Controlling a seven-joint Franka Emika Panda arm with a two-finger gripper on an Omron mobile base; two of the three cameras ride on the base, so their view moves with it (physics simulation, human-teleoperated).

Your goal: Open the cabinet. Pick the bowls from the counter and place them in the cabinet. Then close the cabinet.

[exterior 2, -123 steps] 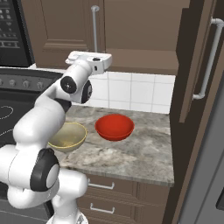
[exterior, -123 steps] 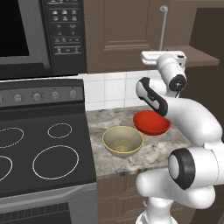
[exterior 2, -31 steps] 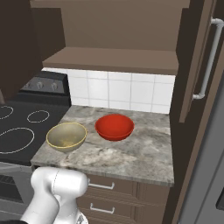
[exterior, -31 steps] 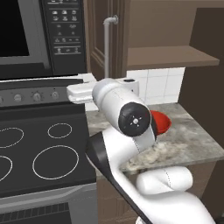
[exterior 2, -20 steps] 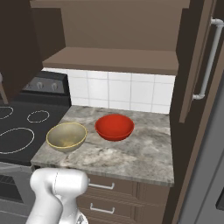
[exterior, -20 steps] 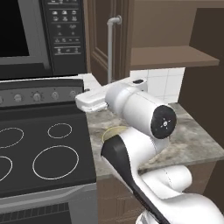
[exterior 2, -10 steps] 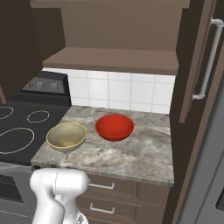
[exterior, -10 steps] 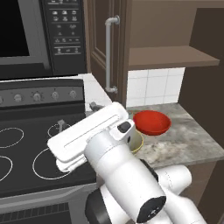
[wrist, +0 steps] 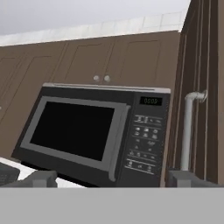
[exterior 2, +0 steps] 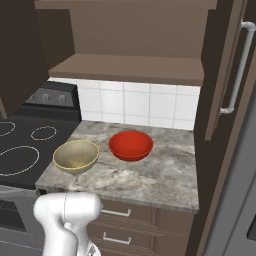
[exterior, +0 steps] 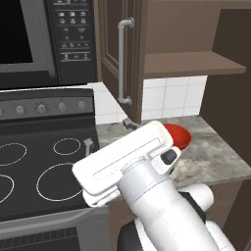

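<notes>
The cabinet (exterior 2: 130, 67) stands open, its wooden shelf bare. Its left door (exterior: 115, 54) swings out over the stove side, silver handle (exterior: 121, 59) facing me; the right door (exterior 2: 225, 65) is open too. On the counter (exterior 2: 155, 177) sit the red bowl (exterior 2: 131, 145) and, left of it, the tan bowl (exterior 2: 76, 155). My gripper (exterior: 108, 133) is open and holds nothing, hanging low in front of the left door, above the counter's left end. The hand covers part of the red bowl (exterior: 177, 135). In the hand view the gripper (wrist: 110, 179) looks at the microwave, the door handle (wrist: 188, 127) to its right.
A black microwave (exterior: 44, 39) hangs left of the cabinet, above a black stovetop (exterior: 34, 166) with white rings. A tall dark panel (exterior 2: 235, 165) bounds the counter on the right. Drawer fronts (exterior 2: 125, 220) sit below the counter. My white arm (exterior: 157, 206) rises in front.
The cabinet's left door, shut six seconds ago, now stands open. Over the last second the hand shifted a little lower and to the right, jaws still open. Both bowls stayed put.
</notes>
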